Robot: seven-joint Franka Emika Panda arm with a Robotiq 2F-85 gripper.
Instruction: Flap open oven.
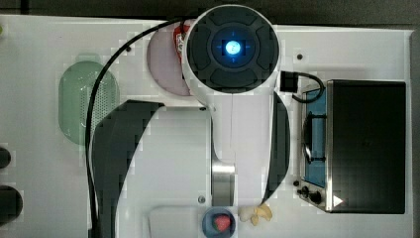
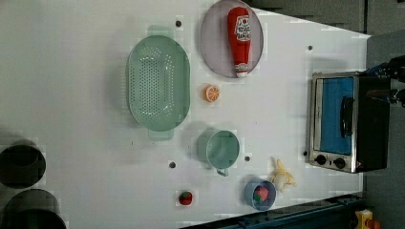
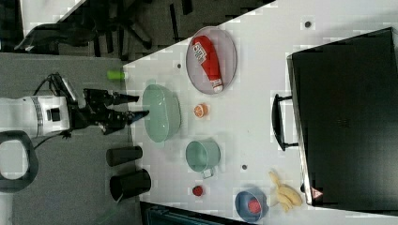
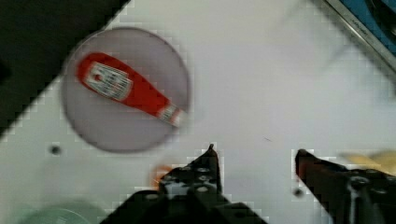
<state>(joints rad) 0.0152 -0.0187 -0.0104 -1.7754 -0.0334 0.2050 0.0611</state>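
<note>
1. The white table (image 2: 86, 71) carries everything and spans the left view.
2. The oven (image 2: 346, 121) stands at the left view's right edge, its black top up, its blue glass door shut with the bar handle (image 2: 346, 117) across it and two dark knobs (image 2: 329, 161) below the glass in the left view.
3. The robot arm (image 1: 233, 59) hangs over the table's middle in the top view, covering much of what lies below it there.
4. A pale green colander (image 2: 157, 82) sits well apart from the oven, toward the left view's left.
5. A grey plate (image 2: 217, 40) holds a red ketchup bottle (image 2: 239, 40) lying on its side.
6. A green mug (image 2: 219, 149) stands between the colander and the oven.
7. The hand (image 4: 254, 156) hovers above bare table with its two dark fingers spread apart, gripping nothing.
8. A blue bowl (image 2: 260, 193) holds a red strawberry; a peeled banana (image 2: 282, 176) lies just beside it, near the oven's knob end.
9. An orange slice (image 2: 212, 93) lies near the plate, and a small red fruit (image 2: 185, 197) lies near the left view's bottom.
</note>
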